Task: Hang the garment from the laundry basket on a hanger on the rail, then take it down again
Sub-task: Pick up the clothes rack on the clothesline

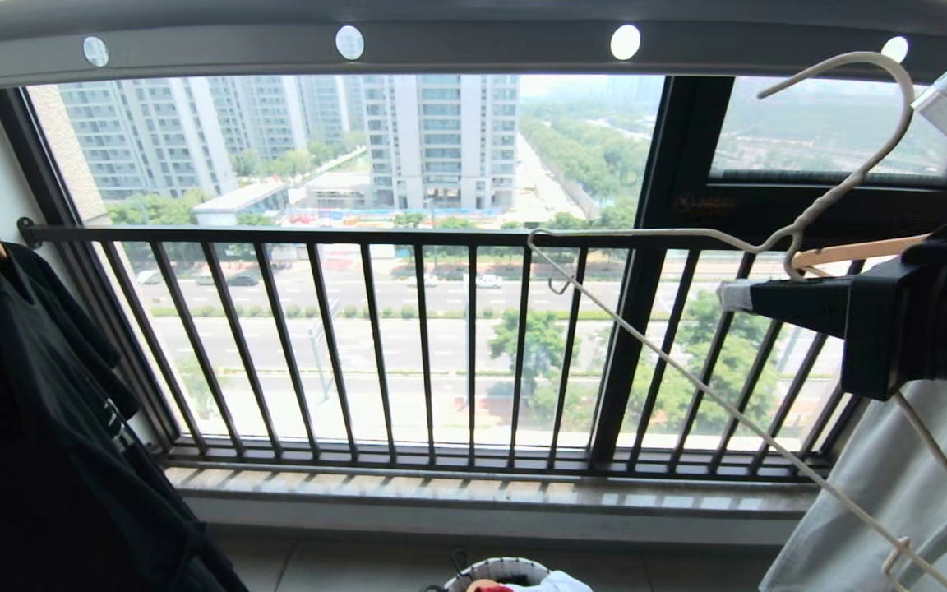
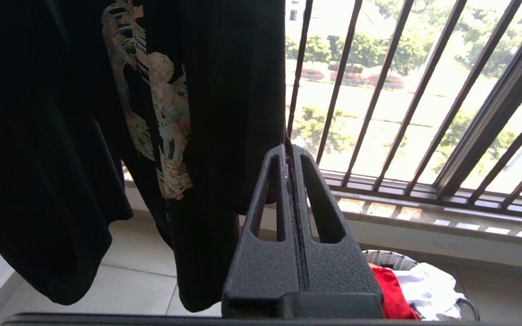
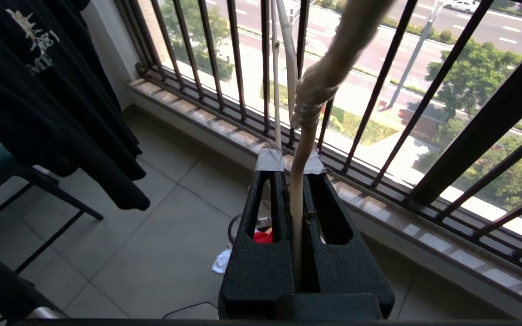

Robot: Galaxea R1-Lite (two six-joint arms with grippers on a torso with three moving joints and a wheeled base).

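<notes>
My right gripper (image 1: 735, 296) is raised at the right and shut on the thin off-white hanger (image 1: 792, 238), gripping the wire (image 3: 298, 199) just below its twisted neck. The hanger is bare and tilted, with its hook close under the grey rail (image 1: 473, 45). I cannot tell whether the hook touches the rail. The laundry basket (image 1: 496, 566) stands on the floor below the window. The red garment (image 2: 390, 290) lies in it beside white cloth. My left gripper (image 2: 290, 151) is shut and hangs low next to a black T-shirt.
A black T-shirt (image 1: 46, 411) hangs on a wooden hanger at the left. At the right are another wooden hanger (image 1: 852, 251) and a pale grey garment (image 1: 893, 493). The dark window railing (image 1: 408, 345) runs behind. A dark chair frame (image 3: 39, 185) stands on the tiled floor.
</notes>
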